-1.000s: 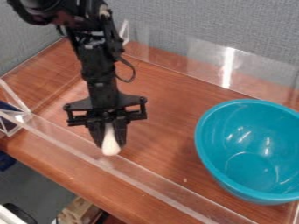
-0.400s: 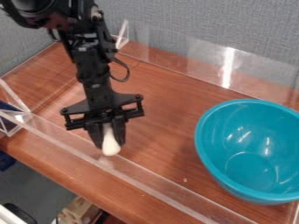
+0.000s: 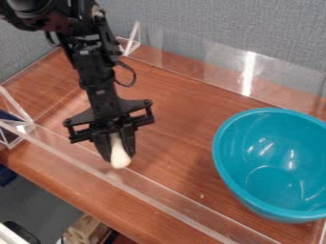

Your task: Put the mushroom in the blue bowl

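A brown wooden table (image 3: 178,143) sits by a gray wall (image 3: 235,33). The black gripper (image 3: 110,139) looks squeezed shut on the white mushroom (image 3: 120,155), near the left side. Its long stem points down, maybe leaning a bit. The big blue bowl (image 3: 272,164), on the right, has nothing in it.

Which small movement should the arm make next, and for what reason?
I would lift the mushroom a little, straight up, before any sideways travel. The hand seems shut on its upper part, the pale end points down near the table, and the bowl, with its raised rim, stands off to one side.
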Robot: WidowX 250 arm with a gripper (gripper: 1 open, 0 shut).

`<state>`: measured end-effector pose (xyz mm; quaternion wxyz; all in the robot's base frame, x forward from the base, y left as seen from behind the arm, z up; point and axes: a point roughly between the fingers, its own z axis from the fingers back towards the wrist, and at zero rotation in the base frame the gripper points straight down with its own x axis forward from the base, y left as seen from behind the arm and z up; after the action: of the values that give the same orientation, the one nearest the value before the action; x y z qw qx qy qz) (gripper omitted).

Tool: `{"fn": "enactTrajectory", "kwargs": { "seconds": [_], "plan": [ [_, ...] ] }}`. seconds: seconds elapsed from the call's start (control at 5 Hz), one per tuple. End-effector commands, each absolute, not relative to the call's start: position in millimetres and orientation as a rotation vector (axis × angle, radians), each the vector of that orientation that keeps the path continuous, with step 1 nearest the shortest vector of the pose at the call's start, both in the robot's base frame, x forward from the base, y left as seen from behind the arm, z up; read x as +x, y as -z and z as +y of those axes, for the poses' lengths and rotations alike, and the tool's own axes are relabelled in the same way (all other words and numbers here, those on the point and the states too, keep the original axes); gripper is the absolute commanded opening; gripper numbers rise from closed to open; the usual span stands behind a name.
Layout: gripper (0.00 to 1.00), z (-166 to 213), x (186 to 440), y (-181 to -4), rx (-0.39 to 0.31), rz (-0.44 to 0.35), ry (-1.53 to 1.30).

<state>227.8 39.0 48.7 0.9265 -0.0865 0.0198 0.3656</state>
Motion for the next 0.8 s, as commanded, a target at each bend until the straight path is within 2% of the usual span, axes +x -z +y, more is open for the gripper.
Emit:
{"fn": "enactTrajectory", "kwargs": {
  "seconds": [0.0,0.2,0.4,0.6],
  "plan": [
    [0.0,45,236,-68.4,-0.201,-0.036,-0.779],
    [0.0,48,234,-69.9,-0.214,-0.045,-0.815],
    [0.0,48,231,-63.9,-0.213,-0.043,-0.861],
    [0.0,40,236,-75.5,-0.235,-0.05,-0.831]
  ]
}}
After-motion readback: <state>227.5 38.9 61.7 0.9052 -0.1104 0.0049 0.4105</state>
